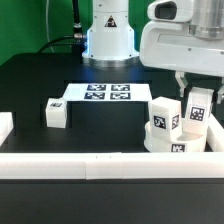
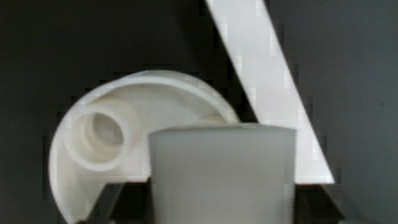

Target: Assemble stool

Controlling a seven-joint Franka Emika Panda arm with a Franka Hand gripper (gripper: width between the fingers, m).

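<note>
The white round seat disc (image 1: 176,146) lies in the corner at the exterior view's right, against the rails. One tagged white leg (image 1: 163,115) stands upright on it. My gripper (image 1: 197,92) is shut on a second leg (image 1: 198,112) and holds it upright over the seat's far side; I cannot tell whether it is seated. In the wrist view this leg (image 2: 222,170) fills the space between my dark fingers (image 2: 125,205), with the seat (image 2: 143,100) and an open socket (image 2: 98,130) behind it. A third leg (image 1: 55,112) lies on the table at the exterior view's left.
A long white rail (image 1: 90,163) runs along the table's front edge, and the right-hand side rail shows in the wrist view (image 2: 258,60) beside the seat. The marker board (image 1: 100,95) lies mid-table before the robot base (image 1: 108,35). A white block (image 1: 4,128) sits at the left edge.
</note>
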